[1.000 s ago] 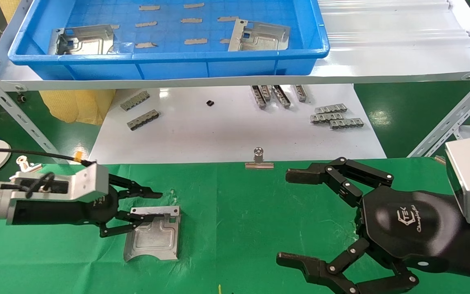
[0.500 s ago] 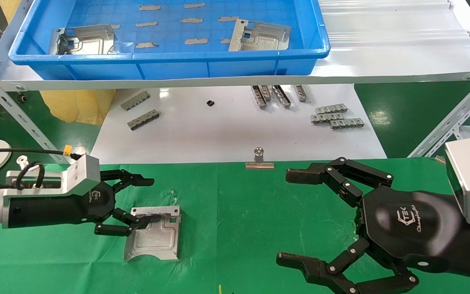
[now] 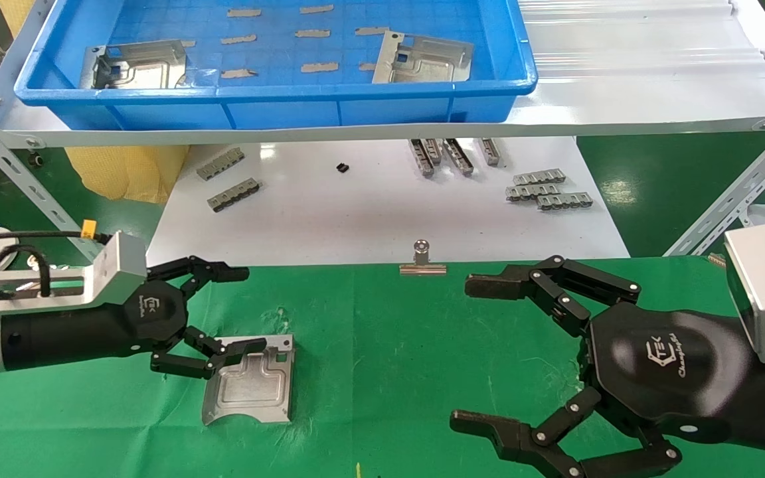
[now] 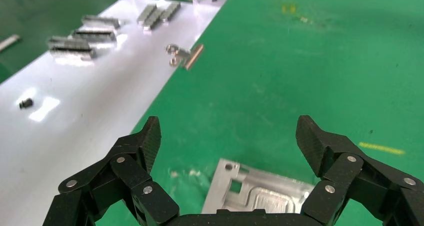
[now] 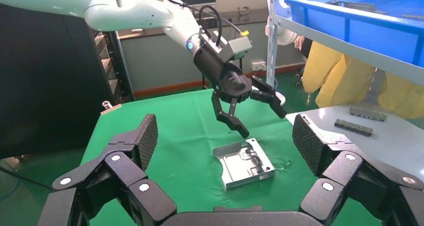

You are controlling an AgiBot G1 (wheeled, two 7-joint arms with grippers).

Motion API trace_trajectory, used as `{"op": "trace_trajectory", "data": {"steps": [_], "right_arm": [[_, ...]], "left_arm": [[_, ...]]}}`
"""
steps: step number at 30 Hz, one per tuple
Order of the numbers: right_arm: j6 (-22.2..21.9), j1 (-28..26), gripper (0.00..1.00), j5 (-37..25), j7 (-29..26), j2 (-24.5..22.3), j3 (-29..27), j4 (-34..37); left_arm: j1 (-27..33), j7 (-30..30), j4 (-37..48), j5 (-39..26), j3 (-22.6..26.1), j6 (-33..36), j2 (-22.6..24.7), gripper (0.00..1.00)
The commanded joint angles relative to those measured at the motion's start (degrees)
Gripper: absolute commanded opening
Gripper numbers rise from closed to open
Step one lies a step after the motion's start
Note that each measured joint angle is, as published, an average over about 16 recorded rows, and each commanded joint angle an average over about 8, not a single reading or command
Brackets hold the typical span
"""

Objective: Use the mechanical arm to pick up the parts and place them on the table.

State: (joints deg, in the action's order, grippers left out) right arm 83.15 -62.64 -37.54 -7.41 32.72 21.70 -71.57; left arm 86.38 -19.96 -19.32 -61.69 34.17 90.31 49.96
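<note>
The left gripper (image 3: 226, 309) hangs well above the green worktop (image 3: 389, 345) with its jaws spread wide and nothing between them; the right wrist view shows it clear of the metal. Directly below and just ahead of its fingertips lies one part (image 3: 250, 380), flat on the cloth with its embossed face up. The left wrist view shows the same part (image 4: 260, 193) between and beneath the two open fingers (image 4: 145, 141).

Thin stamped sheet metal like this is likely light and stiff, so it should not sag in a grasp, but the bright surface looks slick and the plate sits flush on the cloth, leaving little to get under. The bent flanges along the edges look like the best hold: pinch across a raised edge or span two opposite sides, rather than pressing on the flat face. The wrinkled cloth may drag or bunch if a fingertip scrapes in.

The right gripper (image 3: 475, 352) rests over the worktop on the right, well apart, fingers splayed and empty.

Farther back, two more parts (image 3: 140, 65) wait in the blue tray (image 3: 276, 96) on the shelf.
</note>
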Motion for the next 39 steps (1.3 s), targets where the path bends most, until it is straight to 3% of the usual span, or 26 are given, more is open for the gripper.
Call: {"op": "trace_trajectory", "data": {"steps": [1,39], "right_arm": [[0.0,0.0,1.0,0.0,0.0,0.0,0.0,0.0],[0.0,0.0,1.0,0.0,0.0,0.0,0.0,0.0]], "left_arm": [[-1.1,1.4,-2.4,0.9,-0.8,-0.2,-0.7,1.0],[-22.1,27.4,-48.4,17.7,-16.2,-4.1,-13.3,1.0]]}}
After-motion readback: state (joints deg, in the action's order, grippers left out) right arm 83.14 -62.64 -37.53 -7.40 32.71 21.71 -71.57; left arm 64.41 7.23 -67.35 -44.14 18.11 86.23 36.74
